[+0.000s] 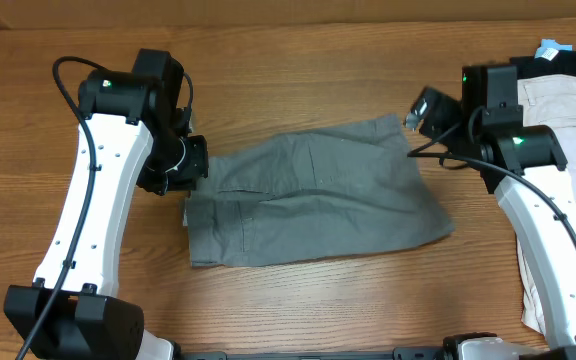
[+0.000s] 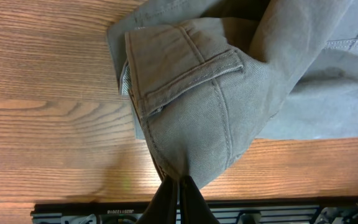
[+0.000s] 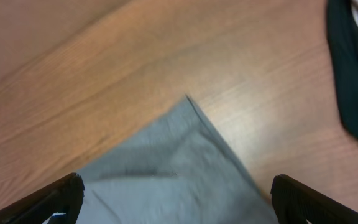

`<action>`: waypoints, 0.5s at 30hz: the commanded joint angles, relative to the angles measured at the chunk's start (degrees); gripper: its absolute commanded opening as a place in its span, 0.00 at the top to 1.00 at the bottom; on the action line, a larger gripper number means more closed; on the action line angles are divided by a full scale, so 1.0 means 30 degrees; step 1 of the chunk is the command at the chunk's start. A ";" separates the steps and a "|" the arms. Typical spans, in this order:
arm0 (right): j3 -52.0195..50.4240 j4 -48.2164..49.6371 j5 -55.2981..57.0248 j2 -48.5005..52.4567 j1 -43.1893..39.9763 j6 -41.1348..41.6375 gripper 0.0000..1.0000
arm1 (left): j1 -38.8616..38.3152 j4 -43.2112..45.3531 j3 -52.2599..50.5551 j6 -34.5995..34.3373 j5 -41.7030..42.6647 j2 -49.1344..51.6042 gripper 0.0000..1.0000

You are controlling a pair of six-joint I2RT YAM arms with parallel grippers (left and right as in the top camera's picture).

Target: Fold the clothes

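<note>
**One hand grips, one stands open over grey shorts point(image 1: 318, 195)**

We see the grey shorts lying across the middle of the wooden surface point(image 1: 298, 60), between our arms. The left hand point(image 2: 179, 185) is pinched closed on a stitched fold at their left end. The right hand point(image 3: 178, 183) hovers empty, fingers point(image 3: 58, 198) spread wide, over the far right corner.

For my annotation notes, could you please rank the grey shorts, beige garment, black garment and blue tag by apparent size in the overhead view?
1. grey shorts
2. beige garment, though the right arm and the frame edge hide part
3. black garment
4. blue tag
</note>
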 commanded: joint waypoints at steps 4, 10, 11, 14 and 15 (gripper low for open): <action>0.0131 0.1945 0.0000 0.3730 -0.0117 -0.2565 0.00 | -0.0044 0.0153 -0.0597 -0.0262 -0.0321 -0.0474 0.96; 0.0131 0.2186 -0.0022 0.6382 -0.0313 -0.2565 0.01 | -0.0051 0.0605 -0.0597 -0.0262 -0.0321 -0.0474 0.96; 0.0131 0.2178 -0.0138 0.6776 -0.0313 -0.2608 0.03 | -0.0051 0.0663 -0.0597 -0.0262 -0.0321 -0.0474 0.96; 0.0131 0.2222 -0.1814 0.7701 -0.0313 -0.3818 0.19 | -0.0051 0.0801 -0.0597 -0.0262 -0.0321 -0.0474 0.95; 0.0131 0.2193 -0.2193 0.7832 -0.0313 -0.3861 0.23 | -0.0051 0.0860 -0.0597 -0.0262 -0.0313 -0.0474 0.94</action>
